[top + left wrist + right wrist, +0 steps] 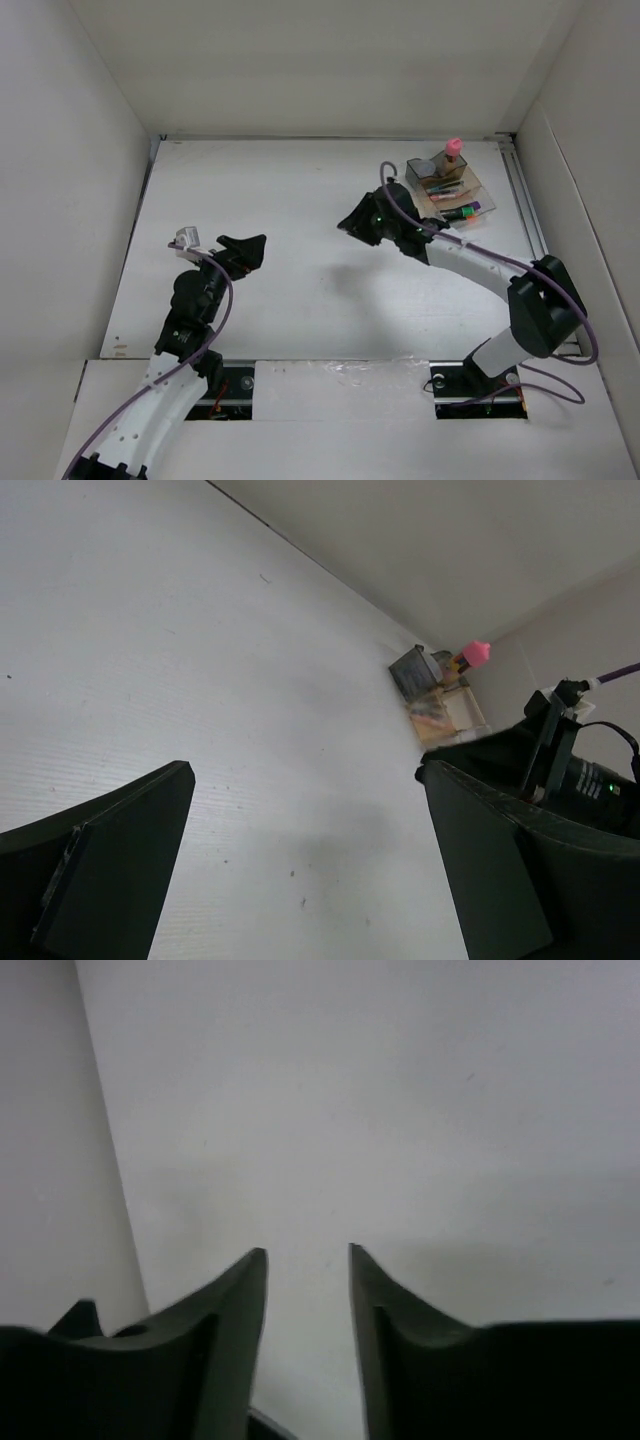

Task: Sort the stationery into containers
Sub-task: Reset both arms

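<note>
The clear desk organizer (478,192) stands at the back right of the table. In it are the pink-capped glue stick (453,150) upright, a small clear-grey round piece (425,167), thin orange and blue pens (445,186), and the green-and-black highlighter (463,212) beside the purple-and-black marker (476,207). The left wrist view shows the organizer (432,688) and the pink cap (478,652) far off. My right gripper (345,226) is open and empty, left of the organizer; its fingers (250,1290) frame bare table. My left gripper (246,245) is open and empty at mid-left, also shown in its wrist view (305,860).
White walls enclose the table on the left, back and right. The right arm (480,262) stretches from the near right toward the table's middle and shows in the left wrist view (560,770). A purple cable (395,195) loops near the organizer.
</note>
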Available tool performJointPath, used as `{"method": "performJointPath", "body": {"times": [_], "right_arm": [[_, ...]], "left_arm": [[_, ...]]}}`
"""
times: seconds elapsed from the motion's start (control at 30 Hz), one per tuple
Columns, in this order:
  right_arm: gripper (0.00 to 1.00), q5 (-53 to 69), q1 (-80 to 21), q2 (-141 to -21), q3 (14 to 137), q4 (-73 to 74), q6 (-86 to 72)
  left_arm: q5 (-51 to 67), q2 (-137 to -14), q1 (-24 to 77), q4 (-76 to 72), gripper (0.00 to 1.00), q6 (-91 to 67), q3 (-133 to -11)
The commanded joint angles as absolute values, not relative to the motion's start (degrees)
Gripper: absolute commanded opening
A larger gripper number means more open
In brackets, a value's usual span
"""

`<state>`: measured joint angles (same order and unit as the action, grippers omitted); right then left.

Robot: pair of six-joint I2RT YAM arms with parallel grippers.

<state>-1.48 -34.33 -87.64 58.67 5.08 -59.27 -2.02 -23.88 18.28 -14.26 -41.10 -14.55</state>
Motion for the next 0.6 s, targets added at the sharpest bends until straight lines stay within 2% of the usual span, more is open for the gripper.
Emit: {"method": "performJointPath", "body": {"times": [0.0,0.03,0.57], "right_arm": [[0.38,5.09,-38.93,-87.71,61.43,3.25,-53.80],[0.00,5.79,-39.63,-87.71,62.04,3.25,-53.09],[0.00,3.96,-48.25,-91.40,62.49,2.81,-52.03]], "left_arm": [[-3.25,-24.78,18.46,-15.02,1.00,-43.50,-16.79],[-3.25,-24.79,18.46,-15.03,1.00,-44.03,-16.27],[-3.97,-28.56,18.46,-19.06,1.00,-46.41,-17.05]]}}
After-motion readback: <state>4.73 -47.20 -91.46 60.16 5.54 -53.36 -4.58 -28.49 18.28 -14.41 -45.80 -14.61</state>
